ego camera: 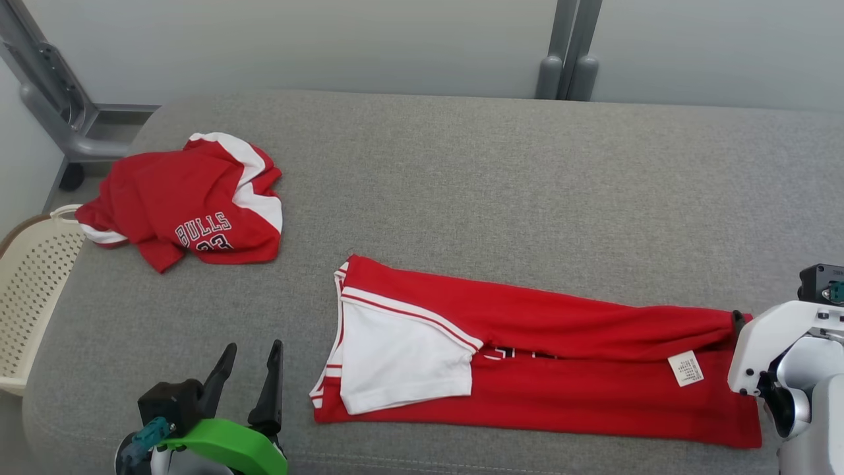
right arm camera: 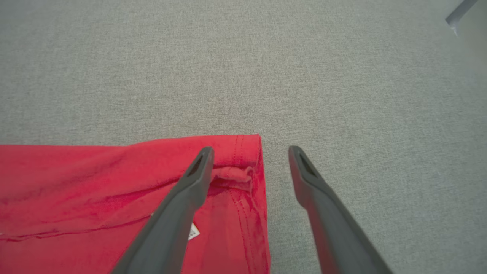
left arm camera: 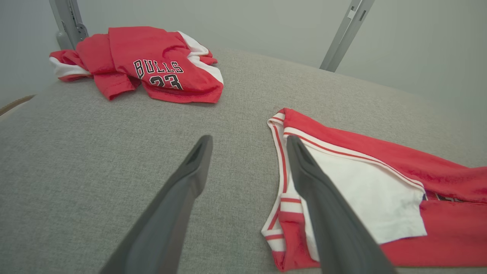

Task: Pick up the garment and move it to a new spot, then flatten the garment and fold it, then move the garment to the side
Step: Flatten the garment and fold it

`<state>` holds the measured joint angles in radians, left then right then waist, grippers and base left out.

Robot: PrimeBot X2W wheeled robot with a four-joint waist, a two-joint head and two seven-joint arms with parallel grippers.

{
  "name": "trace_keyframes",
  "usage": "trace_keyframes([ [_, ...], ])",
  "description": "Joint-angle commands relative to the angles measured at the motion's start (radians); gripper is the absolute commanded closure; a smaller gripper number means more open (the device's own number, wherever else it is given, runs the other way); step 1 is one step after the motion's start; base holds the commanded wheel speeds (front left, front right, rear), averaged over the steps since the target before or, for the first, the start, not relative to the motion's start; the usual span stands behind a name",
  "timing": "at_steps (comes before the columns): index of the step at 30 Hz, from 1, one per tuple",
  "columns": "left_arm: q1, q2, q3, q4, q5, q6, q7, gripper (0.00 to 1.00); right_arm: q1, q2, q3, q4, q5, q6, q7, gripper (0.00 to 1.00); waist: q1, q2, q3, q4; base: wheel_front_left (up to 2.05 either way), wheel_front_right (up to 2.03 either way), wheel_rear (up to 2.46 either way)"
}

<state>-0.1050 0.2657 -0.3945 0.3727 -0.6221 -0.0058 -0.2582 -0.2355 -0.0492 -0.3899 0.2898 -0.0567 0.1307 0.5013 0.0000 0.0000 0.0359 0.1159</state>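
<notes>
Red garment (ego camera: 560,396), white panel – grey cushion (ego camera: 461,165) – cream basket (ego camera: 33,284)

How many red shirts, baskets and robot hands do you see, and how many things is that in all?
Red shirts: 2, the crumpled shirt and the flat shirt
Baskets: 1, the basket
Robot hands: 2, the left hand and the right hand
Total: 5

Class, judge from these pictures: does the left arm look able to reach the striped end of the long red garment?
Probably yes: the open left gripper sits beside the striped end of the garment, nothing between them on the cushion.
</notes>
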Motion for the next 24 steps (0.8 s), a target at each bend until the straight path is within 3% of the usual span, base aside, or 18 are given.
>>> trace_keyframes([
  [1,-0.018,0.001,0.0,0.001,0.009,-0.004,-0.007,0.0,-0.022,-0.003,-0.008,0.016,-0.016,0.0,-0.006,0.0,0.0,0.0,0.016,0.009,0.0,0.0,0.0],
  [10,-0.032,-0.001,0.002,0.014,0.002,-0.01,-0.006,0.0,-0.009,-0.003,-0.027,0.092,-0.028,0.0,0.014,0.0,0.0,0.0,0.039,0.025,0.0,0.0,0.0],
  [24,-0.045,-0.009,0.015,0.019,-0.005,-0.018,-0.007,0.0,0.034,-0.003,-0.031,0.088,0.01,0.0,0.04,0.0,0.0,0.0,0.053,0.013,0.0,0.0,0.0],
])
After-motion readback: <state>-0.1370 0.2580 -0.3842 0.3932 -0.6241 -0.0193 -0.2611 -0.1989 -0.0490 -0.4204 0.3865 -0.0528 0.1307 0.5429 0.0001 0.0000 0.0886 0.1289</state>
